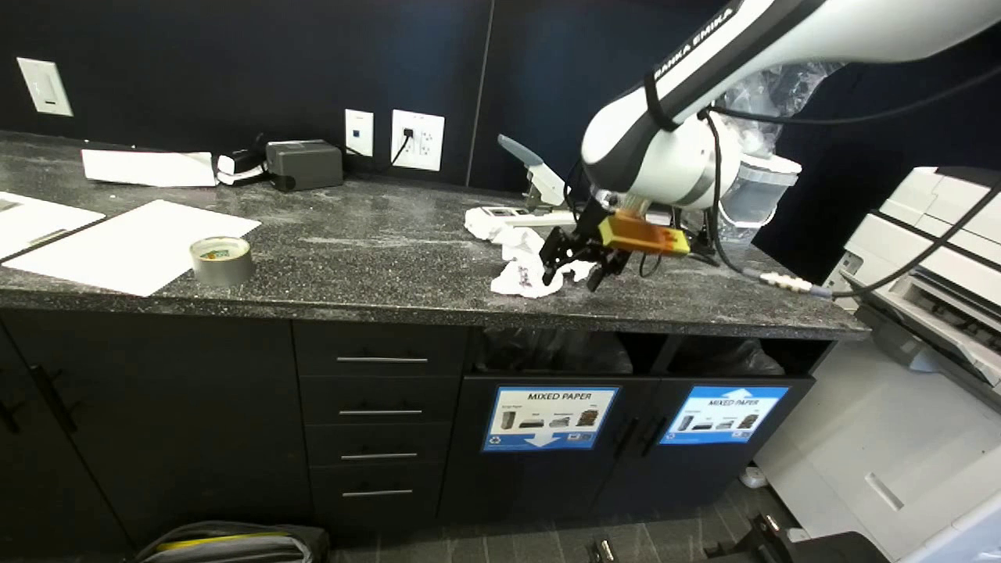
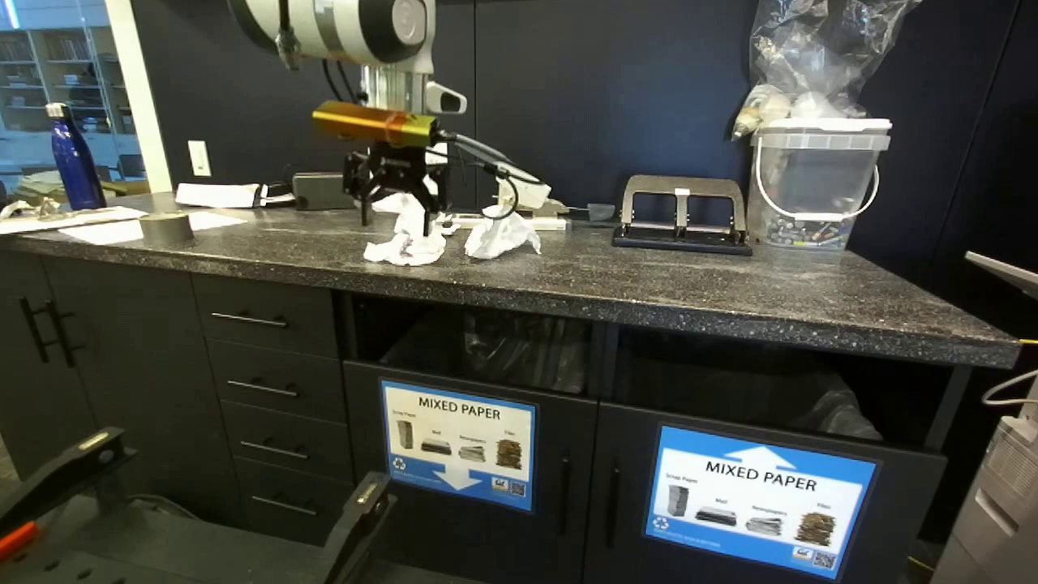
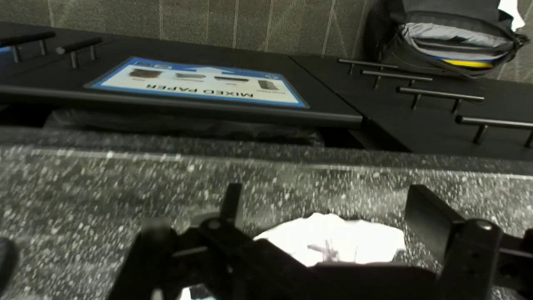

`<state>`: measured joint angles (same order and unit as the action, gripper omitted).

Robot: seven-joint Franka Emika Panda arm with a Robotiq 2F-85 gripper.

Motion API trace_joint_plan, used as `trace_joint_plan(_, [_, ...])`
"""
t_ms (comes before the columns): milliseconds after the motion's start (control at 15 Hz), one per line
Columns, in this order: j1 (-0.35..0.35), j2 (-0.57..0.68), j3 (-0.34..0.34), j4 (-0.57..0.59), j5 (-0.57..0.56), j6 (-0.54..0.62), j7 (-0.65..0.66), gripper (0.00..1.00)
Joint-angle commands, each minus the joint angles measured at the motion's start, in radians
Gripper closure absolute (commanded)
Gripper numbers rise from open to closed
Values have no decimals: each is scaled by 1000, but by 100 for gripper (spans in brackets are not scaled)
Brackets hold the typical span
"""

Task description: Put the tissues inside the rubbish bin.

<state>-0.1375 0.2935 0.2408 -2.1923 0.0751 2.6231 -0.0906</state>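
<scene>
A: Far left of the hand (image 2: 396, 227), in an exterior view?

B: A blue bottle (image 2: 75, 158), upright; then, nearer the hand, a roll of tape (image 2: 168, 229) and a dark gray box (image 2: 318, 191) on the tabletop (image 2: 584, 264).

A: And the hand itself?

B: Jaws spread wide and pointing down, it hangs over a crumpled white tissue (image 2: 405, 250) on the tabletop. In the wrist view, that tissue shows between the fingers (image 3: 429, 221); contact cannot be told.

A: The rubbish bin (image 2: 470, 385)?

B: Below the hand and slightly to its right, a dark slot in the black cabinet (image 2: 580, 430), above a "Mixed Paper" sign (image 2: 458, 442).

A: Next along?

B: A second crumpled tissue (image 2: 499, 237), just right of the hand, on the tabletop; farther right, a hole punch (image 2: 681, 240); beyond it, a clear bucket (image 2: 803, 178).
</scene>
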Motion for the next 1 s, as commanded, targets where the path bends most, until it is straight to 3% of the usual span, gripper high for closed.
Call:
trace_joint_plan(0, [16,6,-68,224,29,-233,-130,0])
trace_joint_plan(133, [28,48,-104,344,12,-300,-160,0])
trace_joint_plan(533, [69,212,-186,558,-19,-258,-53,0])
trace_joint_plan(933, [114,428,-246,786,-15,-273,181,0])
